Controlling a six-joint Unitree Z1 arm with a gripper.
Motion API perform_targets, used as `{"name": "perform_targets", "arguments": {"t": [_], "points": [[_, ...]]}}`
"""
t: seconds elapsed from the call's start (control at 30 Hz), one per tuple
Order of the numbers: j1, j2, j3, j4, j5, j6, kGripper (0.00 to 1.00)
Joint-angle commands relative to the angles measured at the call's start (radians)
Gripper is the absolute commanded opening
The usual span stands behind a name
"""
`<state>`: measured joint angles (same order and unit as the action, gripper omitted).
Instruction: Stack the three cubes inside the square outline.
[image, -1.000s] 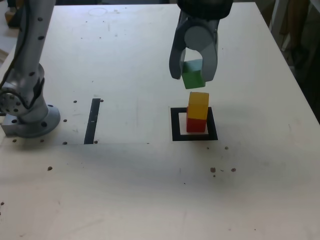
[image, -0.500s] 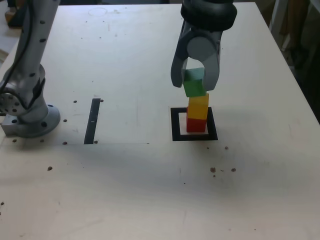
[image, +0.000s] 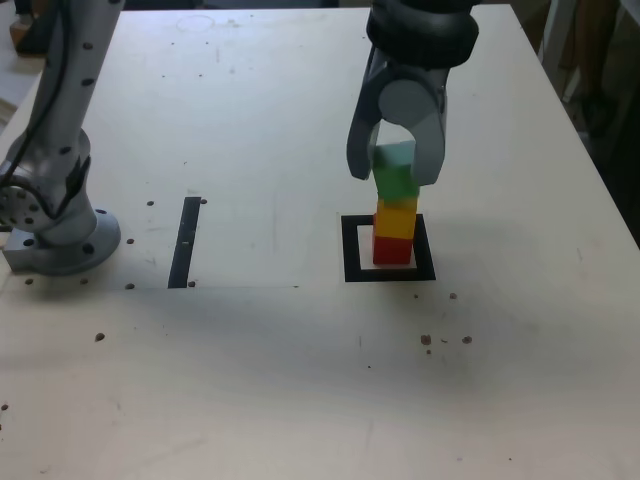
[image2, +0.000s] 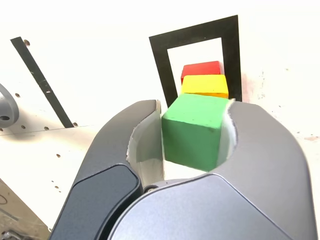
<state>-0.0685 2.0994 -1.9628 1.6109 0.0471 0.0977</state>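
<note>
Green cube (image: 396, 176) atop yellow cube (image: 397, 218), red cube (image: 392, 250) beneath, jaws slightly parted around green.

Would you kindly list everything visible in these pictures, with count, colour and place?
green cube: one, green, top of the stack, between the claw's jaws.
yellow cube: one, yellow, middle of the stack.
red cube: one, red, bottom, inside the square outline.
square outline: one, black with white centre, on the table.
black strip: one, black, at the exterior view's left of the outline.
table: one, pale, speckled.
arm base: one, grey, exterior view's left.
claw: one, grey, around the green cube.
</note>
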Motion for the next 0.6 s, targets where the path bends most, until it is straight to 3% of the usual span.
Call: {"name": "perform_targets", "arguments": {"t": [0.0, 0.33, 0.57], "points": [[-0.001, 0.004, 0.0, 0.009, -0.002, -0.001, 0.9], [-0.001, -0.02, 0.01, 0.009, 0.005, 0.0, 0.99], [-0.001, -0.112, 0.047, 0.013, 0.025, -0.001, 0.99]]}}
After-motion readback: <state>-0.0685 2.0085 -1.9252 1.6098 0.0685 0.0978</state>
